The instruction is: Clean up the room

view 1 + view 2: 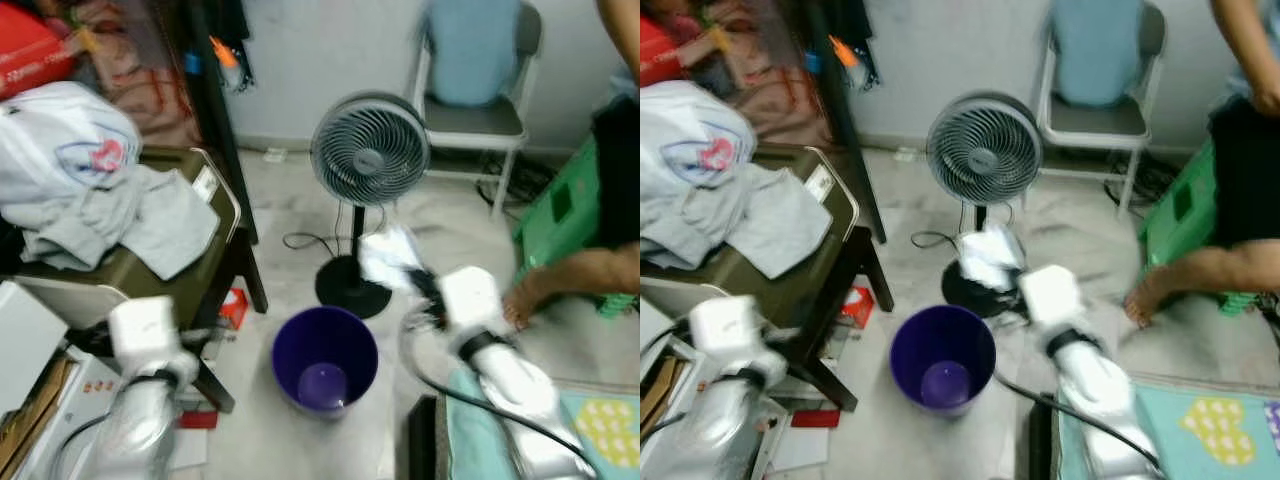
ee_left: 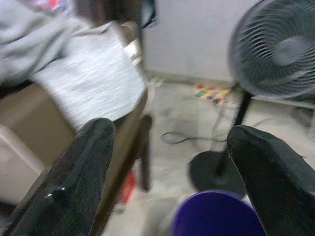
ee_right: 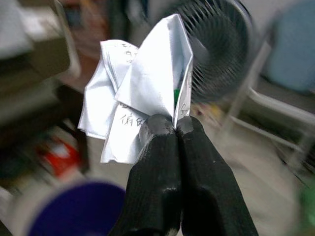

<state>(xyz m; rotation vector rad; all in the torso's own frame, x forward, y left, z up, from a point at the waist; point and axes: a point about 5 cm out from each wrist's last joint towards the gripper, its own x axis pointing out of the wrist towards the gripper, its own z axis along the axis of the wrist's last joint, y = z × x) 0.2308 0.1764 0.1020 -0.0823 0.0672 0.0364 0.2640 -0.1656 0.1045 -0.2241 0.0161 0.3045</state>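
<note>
Right gripper pinched shut on crumpled paper, held near the purple bin, not yet over it. Left gripper wide open, empty. Paper undropped; clothes and floor litter remain, likely.

left gripper jaws apart | purple bin | fan

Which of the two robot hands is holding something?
The right hand: its fingers are shut on a crumpled paper. The left hand is open.
</note>
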